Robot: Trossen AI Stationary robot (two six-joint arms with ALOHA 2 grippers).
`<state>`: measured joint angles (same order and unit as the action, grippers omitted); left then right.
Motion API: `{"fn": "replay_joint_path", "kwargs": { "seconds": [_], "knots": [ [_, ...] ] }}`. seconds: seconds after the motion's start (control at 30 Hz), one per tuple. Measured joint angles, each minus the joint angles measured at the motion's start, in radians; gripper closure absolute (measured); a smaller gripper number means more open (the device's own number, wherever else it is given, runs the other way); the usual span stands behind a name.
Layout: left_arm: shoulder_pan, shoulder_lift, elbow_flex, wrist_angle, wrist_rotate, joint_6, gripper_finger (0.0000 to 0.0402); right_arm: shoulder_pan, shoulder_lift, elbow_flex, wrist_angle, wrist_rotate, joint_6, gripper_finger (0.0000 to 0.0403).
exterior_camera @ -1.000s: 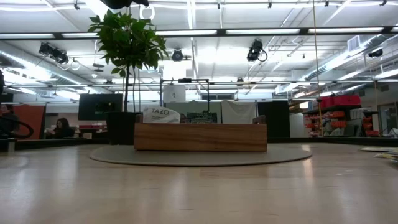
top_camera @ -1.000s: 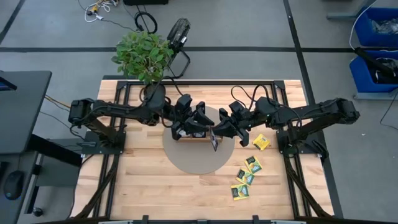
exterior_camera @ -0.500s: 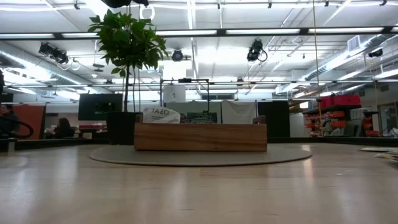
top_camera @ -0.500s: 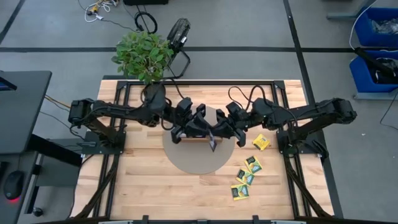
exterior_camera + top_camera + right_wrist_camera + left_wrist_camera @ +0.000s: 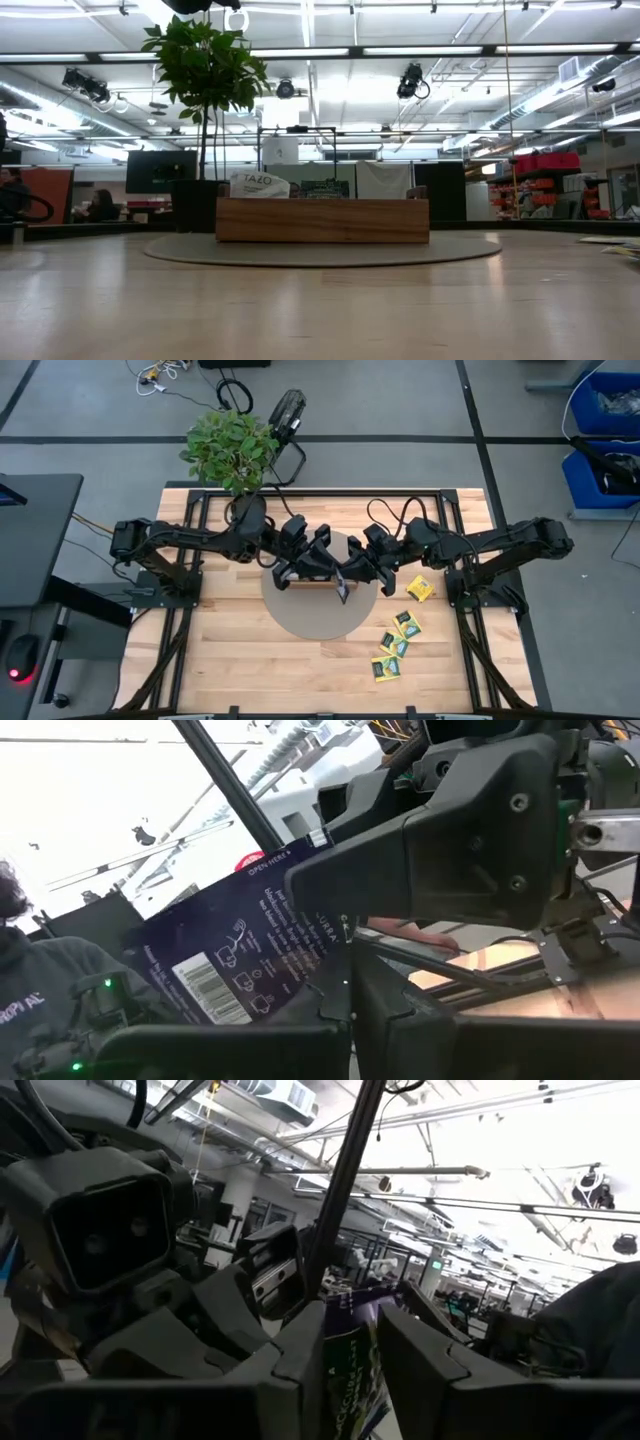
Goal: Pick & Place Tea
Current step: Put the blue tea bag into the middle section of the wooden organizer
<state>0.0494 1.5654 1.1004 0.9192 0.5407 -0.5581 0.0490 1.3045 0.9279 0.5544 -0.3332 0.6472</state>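
Tray [image 5: 322, 220], long and of plain brown wood, sits on a round grey mat [image 5: 320, 615] mid-worktop [image 5: 240, 660], which is pale planked wood. Both hands meet high above the tray. Right hand [image 5: 348, 578] is clenched on a flat dark blue packet [image 5: 240, 960] with glossy print and a barcode. Left hand [image 5: 345, 1370] has its blocky dark fingers on either side of that same packet; firm grip cannot be told. Loose yellow-green square packets [image 5: 395, 645] lie flat on the worktop right of the mat.
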Motion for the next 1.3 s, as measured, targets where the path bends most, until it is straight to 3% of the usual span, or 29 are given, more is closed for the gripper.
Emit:
{"fn": "replay_joint_path", "kwargs": {
  "seconds": [0.13, 0.33, 0.57, 0.7, 0.9, 1.1, 1.3],
  "knots": [
    [0.000, 0.000, 0.000, 0.000, 0.000, 0.025, 0.0324, 0.000, 0.000, 0.000, -0.007, 0.000, 0.000, 0.0403],
    [0.000, 0.000, 0.000, -0.003, -0.001, 0.055, 0.0391, 0.000, 0.000, 0.000, -0.018, -0.004, 0.000, 0.0403],
    [0.030, 0.000, 0.000, -0.013, 0.009, 0.014, 0.0398, -0.002, -0.001, 0.000, -0.025, 0.009, 0.019, 0.0397],
    [0.061, 0.000, 0.000, -0.018, 0.056, -0.065, 0.0399, -0.004, -0.011, 0.000, -0.079, 0.012, 0.046, 0.0368],
    [0.093, -0.002, 0.000, -0.048, 0.123, -0.122, 0.0400, -0.032, -0.059, -0.001, -0.306, 0.010, 0.027, 0.0305],
    [0.134, -0.047, 0.000, -0.302, 0.166, -0.062, 0.0400, -0.045, -0.127, -0.001, -0.514, 0.040, -0.037, 0.0280],
    [0.187, -0.133, 0.000, -0.603, 0.147, 0.080, 0.0401, -0.023, -0.186, -0.001, -0.627, 0.128, -0.083, 0.0315]
  ]
}}
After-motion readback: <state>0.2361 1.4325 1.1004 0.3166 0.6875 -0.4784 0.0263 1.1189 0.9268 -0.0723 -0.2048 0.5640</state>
